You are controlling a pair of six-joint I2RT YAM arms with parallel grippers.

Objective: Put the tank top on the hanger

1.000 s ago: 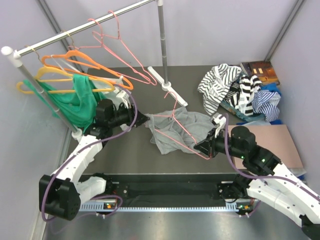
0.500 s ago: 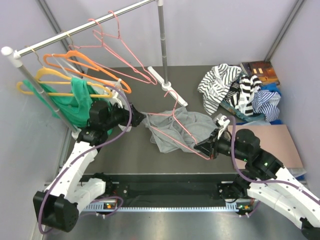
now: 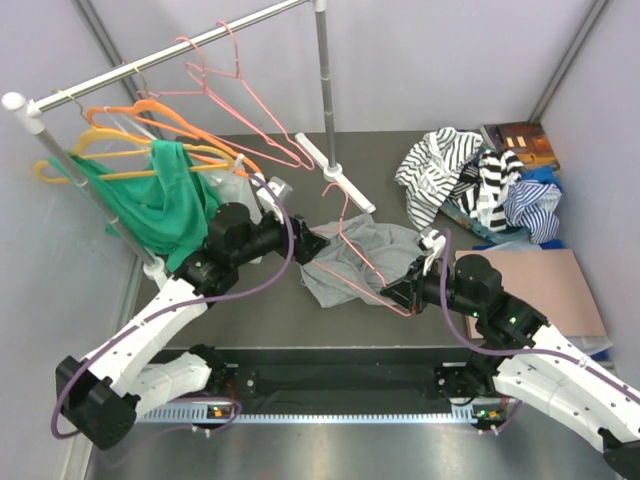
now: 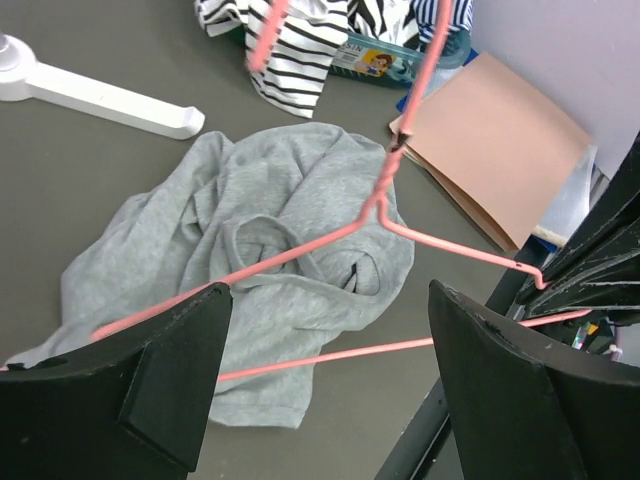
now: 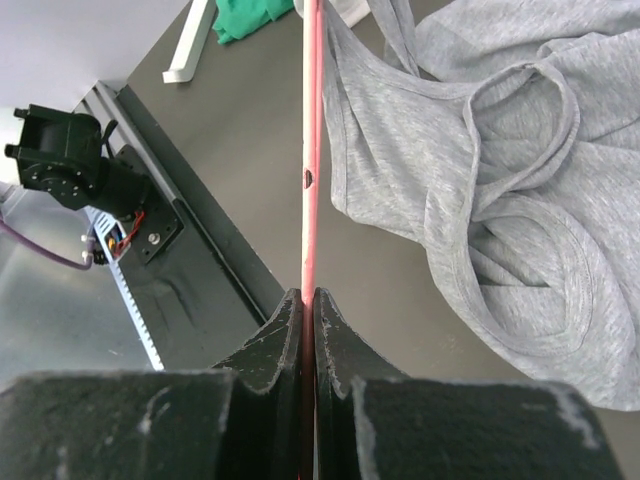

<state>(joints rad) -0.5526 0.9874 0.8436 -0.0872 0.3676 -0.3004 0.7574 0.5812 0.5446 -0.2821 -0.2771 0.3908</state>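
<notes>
Tank top (image 4: 290, 180): plain mid-grey, no pattern. Hanger (image 4: 300, 247): pink. Table (image 3: 250, 300): dark grey. Hung garment (image 3: 140, 200): solid green. Rail (image 3: 150, 61): silver-white. Thick hangers: one orange (image 3: 150, 108), one yellow (image 3: 100, 138). Thin hangers on the rail (image 3: 265, 100): pink. Heap of clothes (image 3: 440, 165): black-and-white stripes. Garment beside the heap (image 3: 535, 205): blue with white stripes. Flat board (image 3: 540, 280): tan-brown. Walls (image 3: 450, 60): pale lilac-grey. Arm cable (image 3: 291, 238): purple.
</notes>
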